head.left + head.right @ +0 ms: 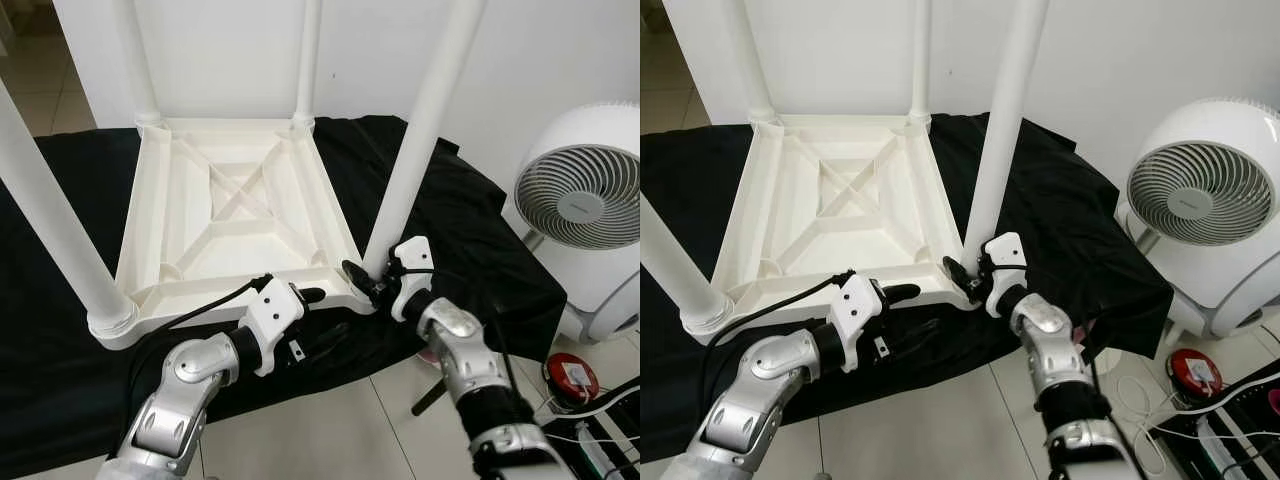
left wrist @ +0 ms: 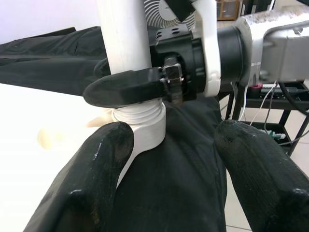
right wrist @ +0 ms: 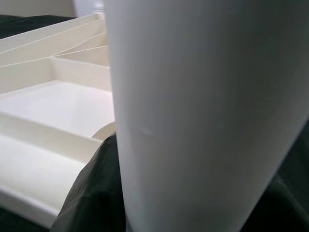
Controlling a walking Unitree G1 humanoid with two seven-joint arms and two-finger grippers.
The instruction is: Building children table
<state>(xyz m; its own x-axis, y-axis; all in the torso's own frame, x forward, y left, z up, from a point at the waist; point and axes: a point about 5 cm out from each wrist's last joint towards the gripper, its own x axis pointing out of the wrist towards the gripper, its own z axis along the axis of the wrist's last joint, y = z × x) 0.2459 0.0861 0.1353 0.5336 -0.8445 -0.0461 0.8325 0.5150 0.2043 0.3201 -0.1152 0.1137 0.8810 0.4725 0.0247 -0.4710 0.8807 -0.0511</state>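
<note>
Currently both silver arms reaching fwd over the near edge of the upturned white table top (image 1: 235,215), elbows bent, wrists level. Right gripper (image 1: 372,280) at the near-right corner, black fingers clamped round the base of the near-right leg (image 1: 425,120), pinching it just above the threaded collar; in right wrist view the leg (image 3: 193,116) sits right between the fingers, v. close, ribbed underside of the top off to one side. Left gripper (image 1: 310,297) beside the same corner, fingers (image 2: 96,179) spread apart, nothing held; corner socket w/ the leg's threaded end just beyond its fingertips, right gripper's finger (image 2: 125,87) seen across the leg there. Table top lying underside-up on black cloth (image 1: 480,230), cross-shaped ribs inside the rim. Four legs standing up from the corners: near-left leg (image 1: 50,210) leaning outward in its socket, two far legs (image 1: 135,60) upright by the wall. Rim's inner tray holding nothing but its ribs. White fan (image 1: 585,200) on the floor well beyond the right gripper's side; red round object (image 1: 572,378) and cables near it on the tiles.
</note>
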